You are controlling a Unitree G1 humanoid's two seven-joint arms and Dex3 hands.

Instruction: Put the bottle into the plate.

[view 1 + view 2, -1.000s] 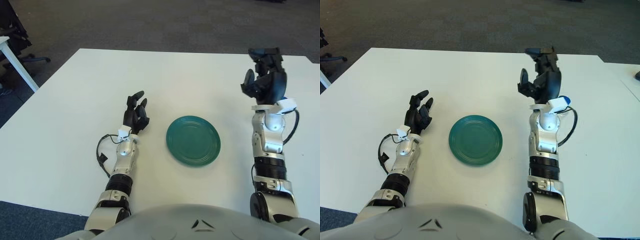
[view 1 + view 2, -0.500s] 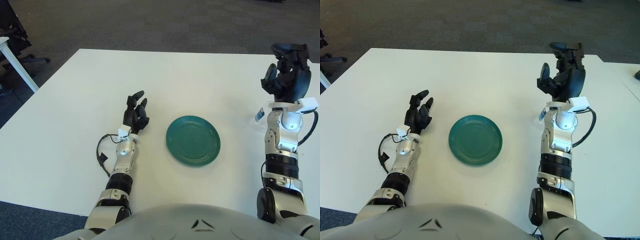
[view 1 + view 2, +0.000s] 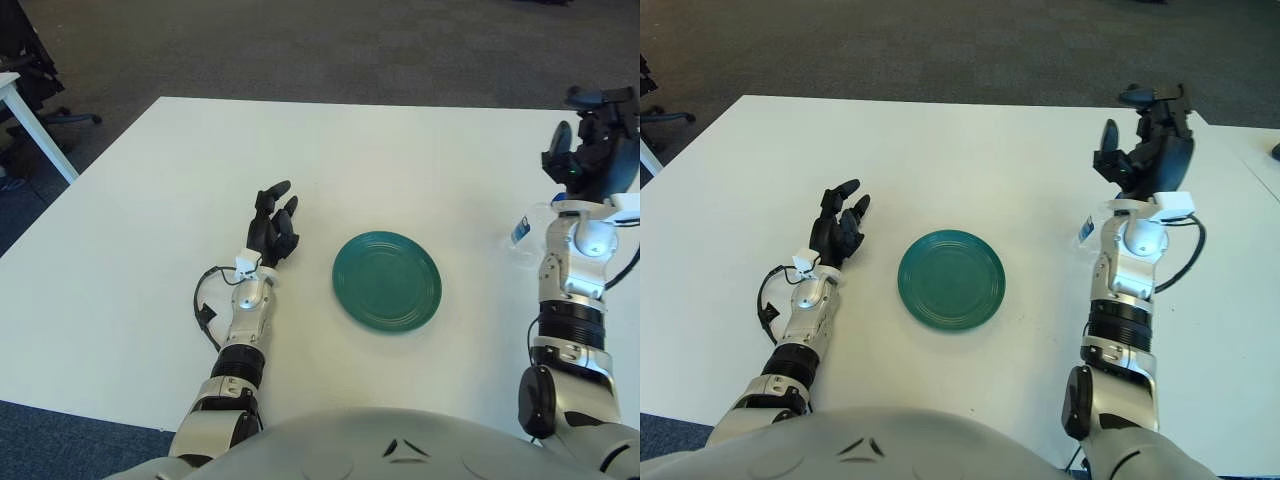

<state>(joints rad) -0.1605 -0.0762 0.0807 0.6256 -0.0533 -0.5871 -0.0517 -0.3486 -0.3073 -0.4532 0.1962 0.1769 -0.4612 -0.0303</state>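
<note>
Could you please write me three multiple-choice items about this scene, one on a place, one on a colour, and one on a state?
1. Where does the bottle show?
A. on the plate
B. beside the right forearm, right of the plate
C. in the left hand

2. What colour is the plate?
A. green
B. red
C. white

3. What is on the plate?
A. the bottle
B. a hand
C. nothing

Answers:
1 B, it peeks out beside the arm below the right hand.
2 A, it is dark green.
3 C, its surface is bare, and the left hand shows left of it.
</note>
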